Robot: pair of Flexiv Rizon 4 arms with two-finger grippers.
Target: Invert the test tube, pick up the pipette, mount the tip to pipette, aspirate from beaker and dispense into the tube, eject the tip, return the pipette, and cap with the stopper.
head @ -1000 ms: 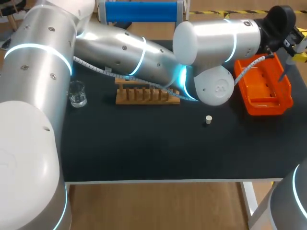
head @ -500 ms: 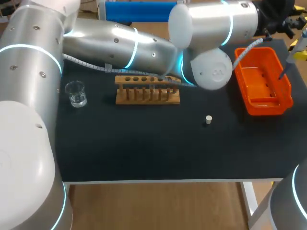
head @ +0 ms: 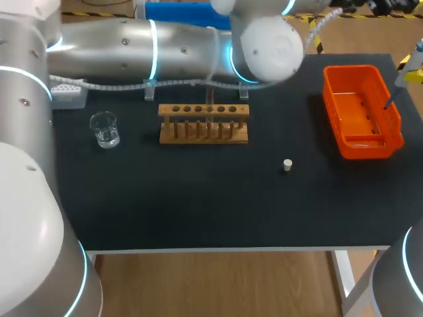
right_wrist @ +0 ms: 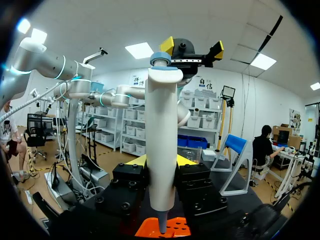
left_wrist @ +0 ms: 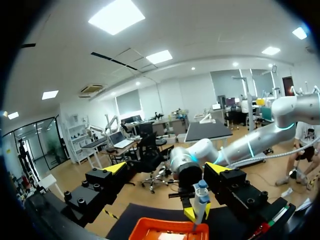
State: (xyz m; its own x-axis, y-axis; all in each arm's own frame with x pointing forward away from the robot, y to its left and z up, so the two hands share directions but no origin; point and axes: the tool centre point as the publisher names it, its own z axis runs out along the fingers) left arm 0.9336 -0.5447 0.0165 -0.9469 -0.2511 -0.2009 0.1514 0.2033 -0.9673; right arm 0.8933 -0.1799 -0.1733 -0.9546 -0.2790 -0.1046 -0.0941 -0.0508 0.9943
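The right claw (right_wrist: 161,161) was clenched on the pipette (right_wrist: 161,125). Its own wrist view showed the two yellow-tipped fingers pressing the white barrel from either side, with the pipette upright and its narrow nozzle pointing down over the orange bin (right_wrist: 175,229). The head view caught only a sliver of this at the tabletop's right edge: a bit of yellow and the thin nozzle hanging over the bin's far-right wall.

The left claw (left_wrist: 166,169) was released. In its wrist view the fingers stood wide apart with nothing between them, and ahead of them, beyond the gap, were the right claw and the pipette above the bin. The right wrist view confirmed this from the other side, showing the left claw spread open high above the pipette's blue cap. The head view showed only part of the left claw, black at the top right edge, and the left arm (head: 132,53) stretching across the back of the tabletop (head: 198,198).

Only the head view showed the rest. A wooden test tube rack (head: 203,124) stood near the middle. A clear glass beaker (head: 104,129) stood well to its left. A small white stopper (head: 287,165) sat alone between the rack and the bin.
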